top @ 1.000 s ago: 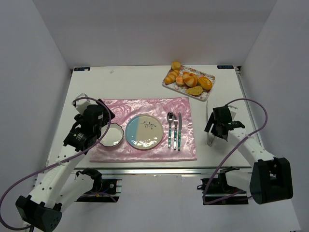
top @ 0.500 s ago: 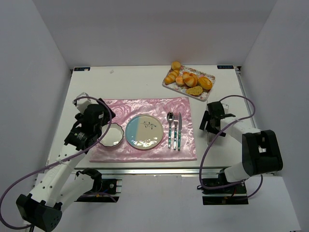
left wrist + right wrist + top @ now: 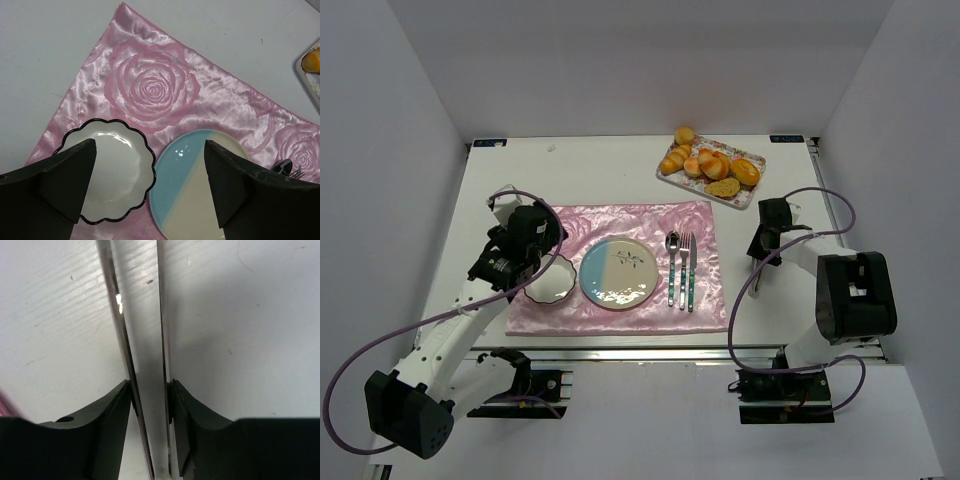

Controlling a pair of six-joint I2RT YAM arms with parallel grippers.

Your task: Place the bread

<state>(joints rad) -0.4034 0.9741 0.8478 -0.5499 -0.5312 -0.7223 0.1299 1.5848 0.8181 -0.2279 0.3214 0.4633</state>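
Top external view: the bread [image 3: 716, 166] lies heaped on a flowered tray [image 3: 752, 192] at the far right of the white surface [image 3: 600, 170], with one roll [image 3: 685, 134] just off the tray's far corner. A pink rose-patterned mat [image 3: 620, 225] lies in the middle. On it, from left to right, are a white bowl [image 3: 550, 280] with a dark scalloped rim, a blue-and-cream plate [image 3: 618, 273], a spoon [image 3: 672, 265] and a fork [image 3: 687, 265]. Bowl and plate sit just beside each other, and the spoon and fork lie side by side, right of the plate.

The left claw [image 3: 535, 235] hangs over the mat's left part, above the bowl. The left wrist view shows it spread wide and holding nothing; the bowl and the plate show between its two dark fingers [image 3: 65, 175].

The right claw [image 3: 767, 225] is low over the bare surface right of the mat, near the tray but apart from it. The right wrist view shows its fingers [image 3: 112, 412] nearly closed on a pair of metal tongs [image 3: 140, 315], pressing the two shiny arms close together. The tongs stretch away from the claw over the surface; whether they touch it I cannot tell.
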